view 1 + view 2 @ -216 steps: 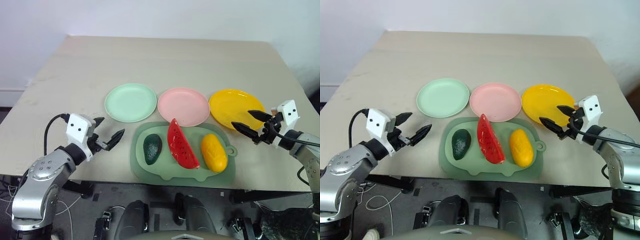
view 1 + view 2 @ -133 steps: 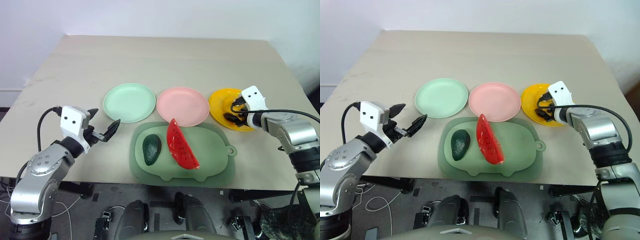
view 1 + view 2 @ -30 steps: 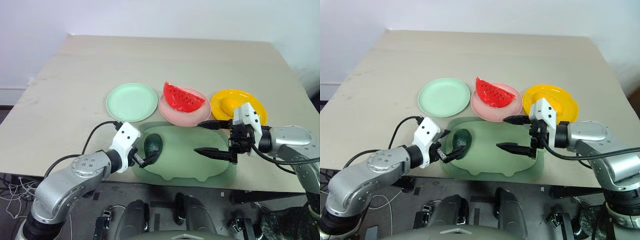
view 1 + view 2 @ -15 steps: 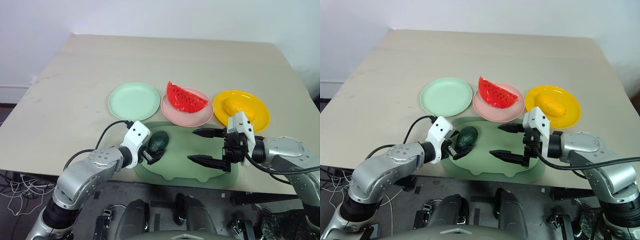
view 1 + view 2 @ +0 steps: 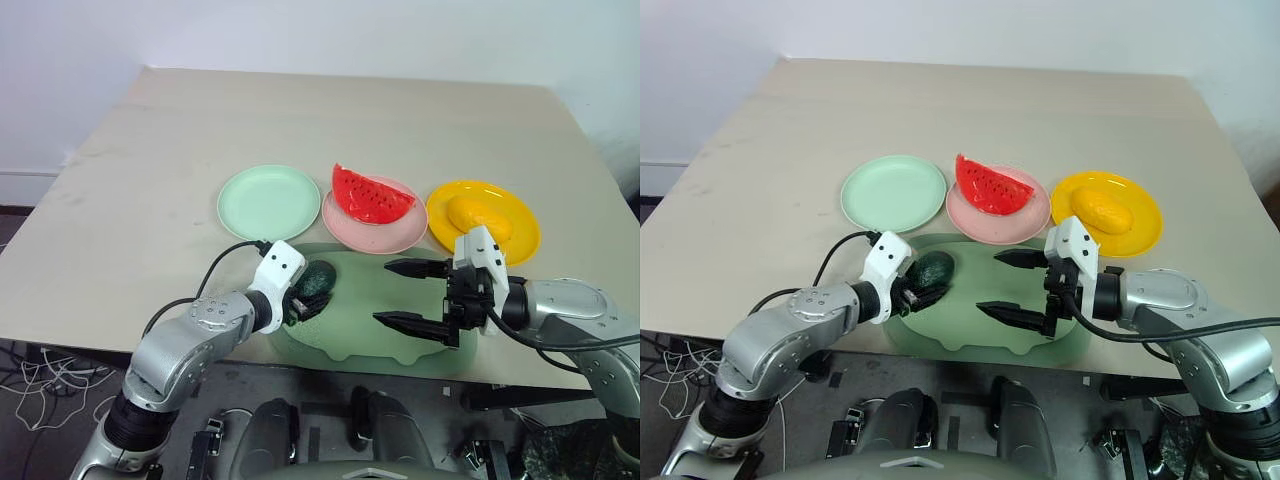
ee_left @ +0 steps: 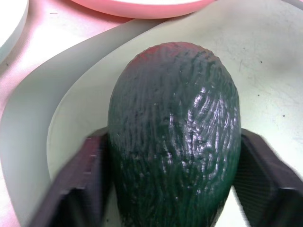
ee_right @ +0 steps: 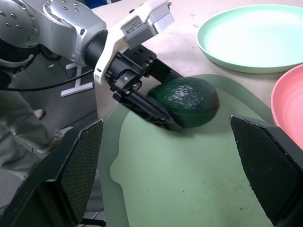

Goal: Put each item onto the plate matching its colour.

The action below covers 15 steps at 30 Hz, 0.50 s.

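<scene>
- The left hand (image 5: 300, 301) is squeezed tight on the avocado (image 5: 317, 281), low and left of middle, on the pale tray (image 5: 420, 350).
- The right hand (image 5: 402, 294) waits with fingers apart.
- Next: lift the avocado onto the mint plate (image 5: 268, 203), upper left.
- The watermelon (image 5: 371, 195) and yellow fruit (image 5: 478, 213) already sit on matching plates.

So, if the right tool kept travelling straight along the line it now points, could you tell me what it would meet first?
Most likely the avocado, which the left tool has closed on at the left end of the pale green tray. The right tool is open and points across the tray towards it, though depth is hard to judge.
</scene>
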Each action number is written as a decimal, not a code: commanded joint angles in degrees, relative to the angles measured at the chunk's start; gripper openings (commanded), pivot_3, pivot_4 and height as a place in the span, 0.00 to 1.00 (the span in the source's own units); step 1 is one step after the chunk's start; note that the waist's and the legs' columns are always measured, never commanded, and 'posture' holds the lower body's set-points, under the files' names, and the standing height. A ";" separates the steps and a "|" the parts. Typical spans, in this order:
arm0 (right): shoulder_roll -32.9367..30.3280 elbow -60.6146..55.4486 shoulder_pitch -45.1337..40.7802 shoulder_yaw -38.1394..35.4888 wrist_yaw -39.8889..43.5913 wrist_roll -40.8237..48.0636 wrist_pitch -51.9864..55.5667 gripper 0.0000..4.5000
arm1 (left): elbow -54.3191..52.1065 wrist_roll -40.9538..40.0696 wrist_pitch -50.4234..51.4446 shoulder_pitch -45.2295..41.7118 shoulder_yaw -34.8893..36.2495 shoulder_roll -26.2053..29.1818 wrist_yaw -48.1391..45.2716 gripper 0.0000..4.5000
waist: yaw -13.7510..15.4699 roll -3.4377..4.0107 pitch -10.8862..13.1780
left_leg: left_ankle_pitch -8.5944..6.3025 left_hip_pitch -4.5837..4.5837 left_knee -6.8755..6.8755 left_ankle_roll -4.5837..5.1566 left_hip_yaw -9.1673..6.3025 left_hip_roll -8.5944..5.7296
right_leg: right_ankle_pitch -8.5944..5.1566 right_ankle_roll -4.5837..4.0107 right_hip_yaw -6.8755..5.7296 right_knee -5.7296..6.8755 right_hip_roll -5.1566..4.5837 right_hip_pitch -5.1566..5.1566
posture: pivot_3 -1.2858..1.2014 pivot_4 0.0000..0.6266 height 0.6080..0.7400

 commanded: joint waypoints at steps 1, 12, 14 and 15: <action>-0.47 -1.96 -0.09 -0.88 -0.14 1.19 -0.14 1.00 | -0.73 1.06 -0.99 -0.72 0.15 -0.33 -0.22 0.68 | -0.01 0.00 0.00 | 0.00 0.00 0.00 0.00 0.00 0.00 | 0.00 0.00 0.00 0.00 0.00 0.00 | 0.52 0.24 1.00; -0.30 -1.70 -0.72 -0.51 -0.30 1.14 -0.24 1.00 | 1.05 6.71 -6.89 -3.09 3.55 -3.13 3.00 0.68 | 0.05 -0.01 0.00 | 0.00 -0.01 0.01 0.00 -0.01 0.00 | 0.00 0.00 -0.01 0.01 0.00 0.00 | 0.52 0.24 1.00; -0.30 -1.55 -0.87 -0.43 -0.24 1.04 -0.32 1.00 | 2.23 8.30 -8.58 -4.59 4.61 -3.54 3.96 0.68 | 0.02 -0.01 0.00 | 0.00 -0.01 0.02 0.00 -0.02 0.00 | 0.03 0.04 -0.01 0.01 0.00 0.00 | 0.52 0.24 1.00; -0.29 -1.50 -0.93 -0.40 -0.22 1.00 -0.35 1.00 | 3.18 9.36 -9.43 -5.74 5.19 -3.77 4.77 0.68 | 0.02 0.00 0.00 | 0.00 -0.01 0.02 0.00 -0.01 -0.01 | 0.06 0.10 -0.01 0.01 0.00 0.00 | 0.52 0.24 1.00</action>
